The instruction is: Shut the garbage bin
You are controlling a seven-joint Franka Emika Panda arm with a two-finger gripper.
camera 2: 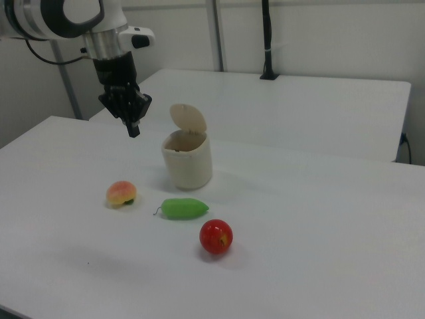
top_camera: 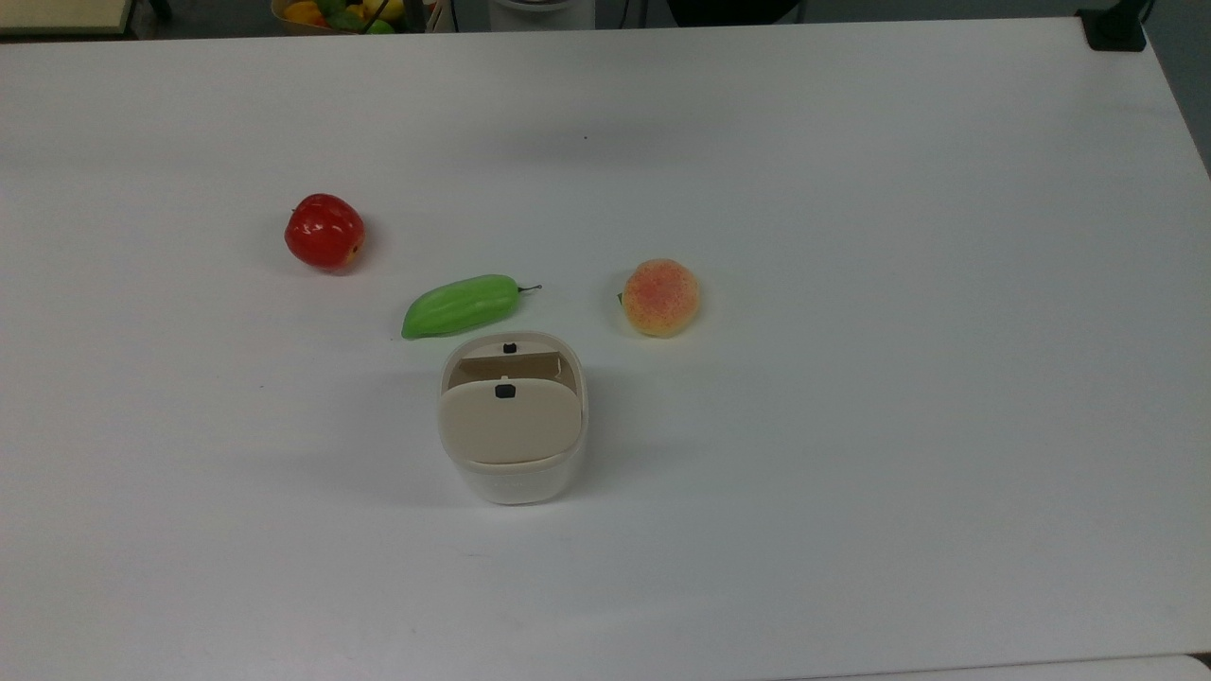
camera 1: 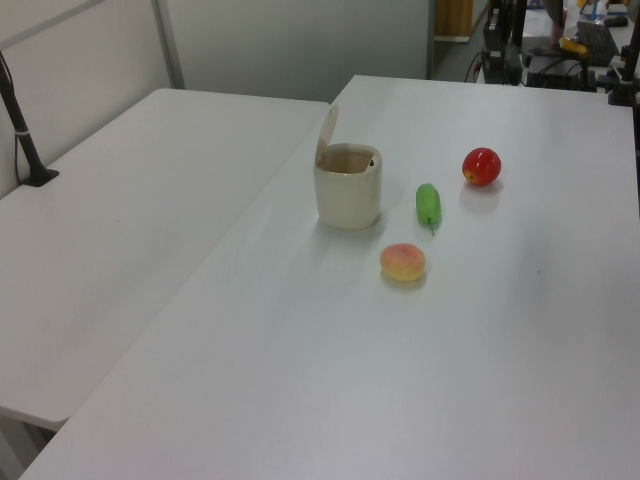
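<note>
The garbage bin [top_camera: 516,480] is a small cream-white tub standing near the table's middle. Its beige lid [top_camera: 509,422] is hinged up, and a small black button sits near the lid's edge. The left view shows the garbage bin [camera 1: 348,196] with the lid [camera 1: 326,135] raised at the left side and the inside open to view. In the right view my gripper [camera 2: 133,127] hangs above the table, to the right view's left of the garbage bin [camera 2: 188,164] and level with its raised lid [camera 2: 188,118]. The gripper is shut, holds nothing and touches nothing.
A red apple [top_camera: 324,232], a green mango-like fruit [top_camera: 461,305] and a peach [top_camera: 660,297] lie on the white table [top_camera: 851,426] in front of the bin. A second table [camera 1: 120,230] adjoins it. A black post [camera 2: 267,40] stands at the back.
</note>
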